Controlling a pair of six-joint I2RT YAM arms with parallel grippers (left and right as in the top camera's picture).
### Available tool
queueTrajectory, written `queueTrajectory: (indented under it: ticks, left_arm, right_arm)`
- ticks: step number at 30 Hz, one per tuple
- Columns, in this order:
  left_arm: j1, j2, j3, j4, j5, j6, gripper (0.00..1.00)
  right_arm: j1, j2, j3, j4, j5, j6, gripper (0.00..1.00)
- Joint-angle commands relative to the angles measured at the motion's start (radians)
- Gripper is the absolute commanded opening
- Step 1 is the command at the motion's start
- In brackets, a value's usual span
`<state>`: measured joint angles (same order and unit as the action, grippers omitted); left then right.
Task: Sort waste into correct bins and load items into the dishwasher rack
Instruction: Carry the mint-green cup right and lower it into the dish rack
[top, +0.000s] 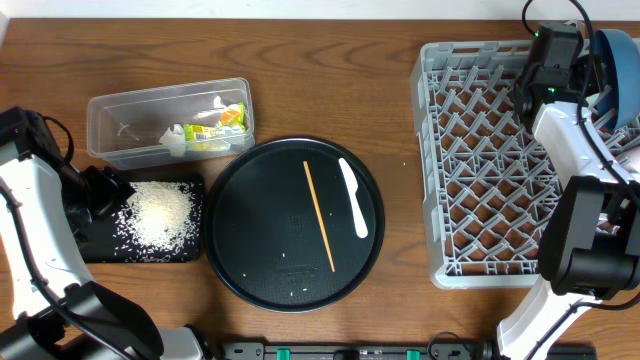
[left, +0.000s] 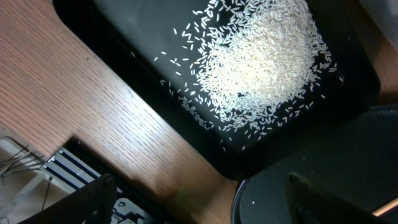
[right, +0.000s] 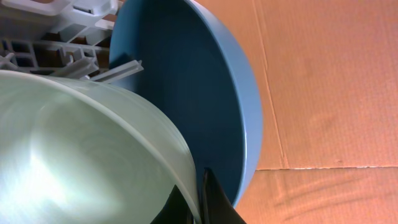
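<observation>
Most waste: binned by the look of it; dish loading only partly done.
Left gripper (left: 211, 202): fingers spread wide, holding nothing, hovering at the left end of the black tray (top: 100, 250).
Black tray: shallow, rectangular, matte, rounded corners. Loose white rice (top: 160, 215) is heaped mid-tray with stray grains around it. That bin looks finished to me.
Clear tub (top: 115, 125): just behind the black tray, translucent plastic, rounded corners. The crumpled yellow-green wrapper (top: 225, 118) and white scraps (top: 175, 140) are inside.
Round tray (top: 240, 230): black and smooth, just beside the black tray, with a few white specks on it that may need clearing.
Wooden stick (top: 319, 216): thin and straight, lying on the round tray, not yet loaded.
Utensil (top: 354, 198): flat white plastic, slightly curved, near the stick but not touching it, not yet loaded.
Rack (top: 480, 200): light-grey plastic lattice with upright pegs, mostly bare, at the right of the table (top: 330, 80).
Mint bowl (right: 81, 155): pale and glossy, on edge in the rack, just left of the blue bowl.
Blue bowl (right: 186, 81): dark blue, smooth, on edge at the rack's far right corner.
Right gripper (right: 194, 190): looks clamped on the mint bowl's rim, a finger on each side. My read is that the bowl isn't released yet.
Cups: not visible in any view.
</observation>
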<state>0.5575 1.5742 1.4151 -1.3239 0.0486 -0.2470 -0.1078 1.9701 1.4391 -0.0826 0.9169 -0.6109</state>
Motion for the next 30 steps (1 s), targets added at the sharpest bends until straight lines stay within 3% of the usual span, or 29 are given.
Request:
queueTrajectory:
  ticks: [1,11,18,25,30]
  left_arm:
    - [0.002,-0.002,0.007,-0.003,-0.005,-0.002,0.87]
    - [0.002,-0.002,0.007,-0.004,-0.005,-0.002,0.87]
    - [0.002,-0.002,0.007,-0.012,-0.004,-0.002,0.87]
    - [0.002,-0.002,0.007,-0.011,-0.005,-0.002,0.87]
    - [0.002,-0.002,0.007,-0.02,-0.005,-0.002,0.87]
  right_arm:
    - [0.005,0.011,0.012,-0.001,-0.008,0.005,0.01]
    - [0.01,0.011,0.012,0.001,0.009,0.025,0.01]
    - [0.035,0.011,0.012,0.08,0.045,-0.087,0.01]
    - [0.072,0.012,0.012,0.042,0.029,0.014,0.01]
    - [0.059,0.012,0.012,0.171,0.133,-0.033,0.01]
